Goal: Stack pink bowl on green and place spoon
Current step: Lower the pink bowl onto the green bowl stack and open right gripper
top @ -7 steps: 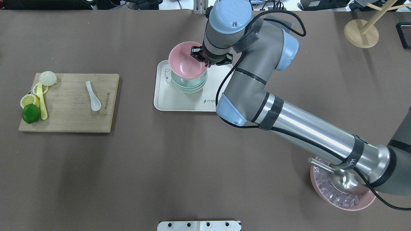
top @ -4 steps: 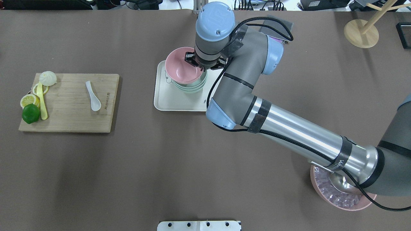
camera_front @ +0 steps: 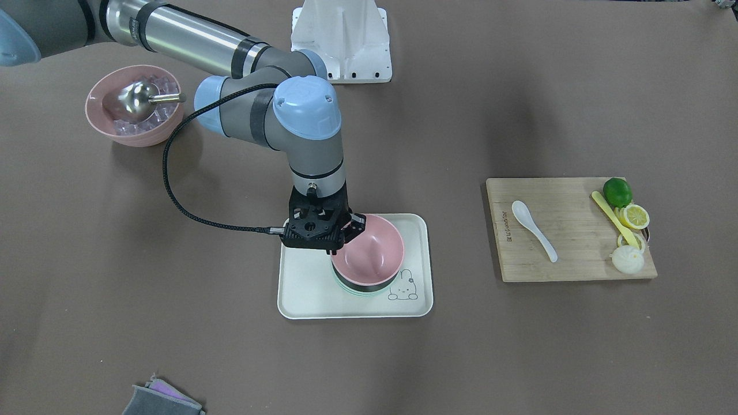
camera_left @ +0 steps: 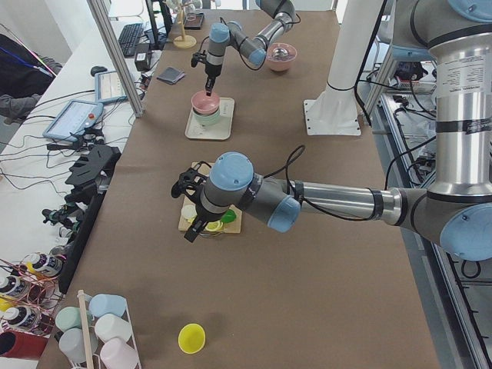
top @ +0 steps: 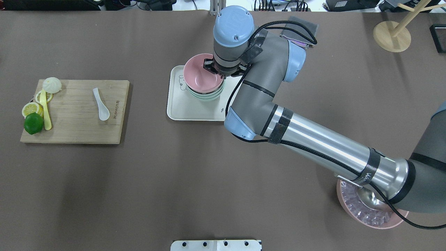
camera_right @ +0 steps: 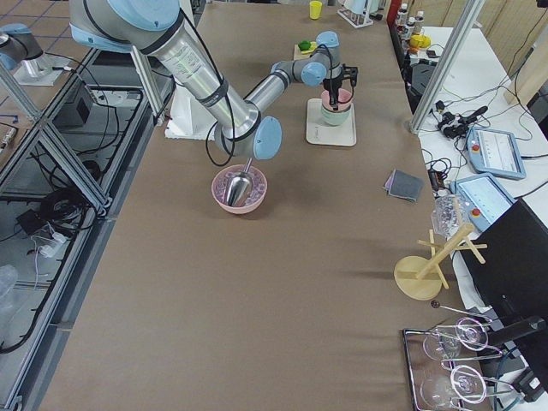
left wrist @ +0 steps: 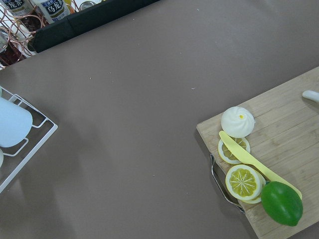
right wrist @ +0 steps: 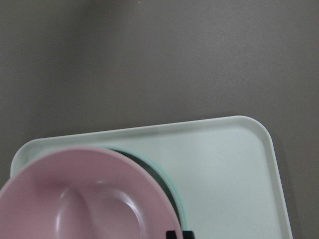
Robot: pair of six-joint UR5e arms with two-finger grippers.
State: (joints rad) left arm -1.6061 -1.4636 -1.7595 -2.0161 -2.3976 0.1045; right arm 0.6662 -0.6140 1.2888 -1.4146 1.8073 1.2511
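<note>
Where the right arm (top: 313, 139) crosses the table's near edge, it covers part of an ice dish (top: 381, 224) and the metal scoop (camera_front: 135, 97) lying in it; white lettering on an arm strap is too small to read. Further out, the white spoon (top: 101, 106) lies on the cutting board (top: 76, 129), well apart from the right gripper (top: 221, 72), beside a burnt-in brand mark I cannot make out. The left gripper (camera_left: 188, 211) hangs over that board, but its fingers' spread cannot be told. Beyond, a cream tray (top: 184, 111) bears a rabbit drawing and a script word partly hidden by the arm. Over it the pink bowl (top: 200, 76) is held at the mouth of the green bowl (top: 205, 96), which shows only a rim band. The right gripper's fingers pinch the pink bowl's rim on the arm's side
</note>
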